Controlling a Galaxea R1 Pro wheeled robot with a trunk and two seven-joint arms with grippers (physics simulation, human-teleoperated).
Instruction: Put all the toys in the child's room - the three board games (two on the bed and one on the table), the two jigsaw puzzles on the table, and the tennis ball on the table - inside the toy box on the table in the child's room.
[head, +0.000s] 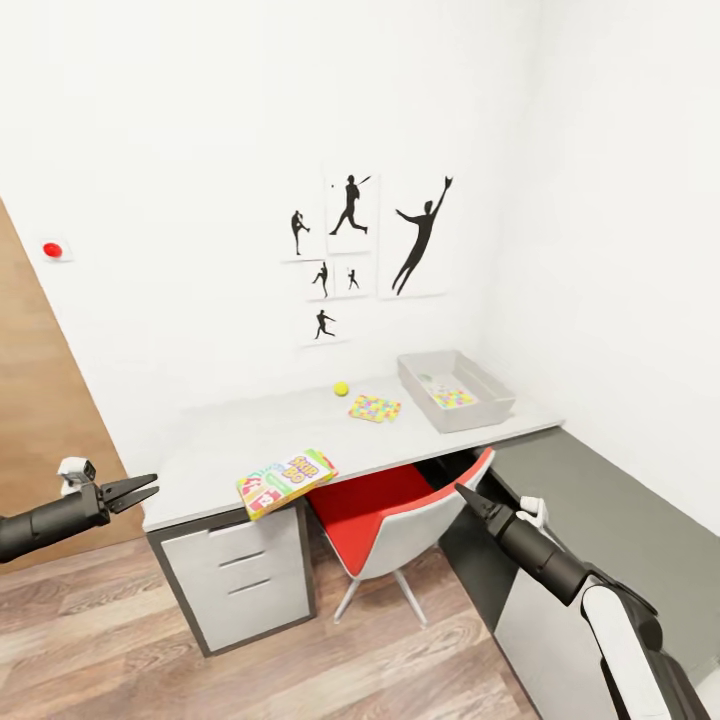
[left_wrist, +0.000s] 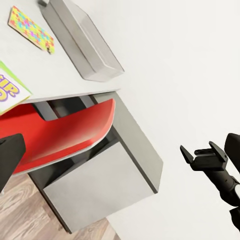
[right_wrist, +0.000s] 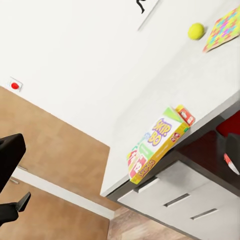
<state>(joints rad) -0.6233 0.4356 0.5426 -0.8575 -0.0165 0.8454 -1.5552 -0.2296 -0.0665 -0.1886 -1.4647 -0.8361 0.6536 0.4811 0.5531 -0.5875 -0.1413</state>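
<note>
While the robot faced the white-topped tabletop (head: 250, 440) in the corner of the room, both arms hung low in front of it with nothing in either gripper. The left gripper (head: 140, 490) hovered off the near left end of the tabletop with its fingers parted; the right gripper (head: 470, 496) sat just beside the back of the red chair (head: 385, 515), and whether its fingers were apart or together could not be told. That chair was pushed under the tabletop and stood between the robot and the far items. The Skip-Bo game box (head: 287, 480) lay at the front edge above the drawers (head: 245, 580), one end overhanging the edge. Farther back the tennis ball (head: 341, 388) rested near the wall, with one jigsaw puzzle (head: 375, 408) flat just beside it. The toy box (head: 455, 390) stood at the right end by the side wall, and a second mosaic slab (head: 450, 397) lay inside it, partly hidden by the near wall of the bin. Black silhouette pictures (head: 360, 240) hung above, and a small red button (head: 52, 249) sat on the wall beside a wooden door (head: 40, 420). A lower dark-grey cabinet (head: 600, 500) ran along the right wall, cut off by the right arm.
</note>
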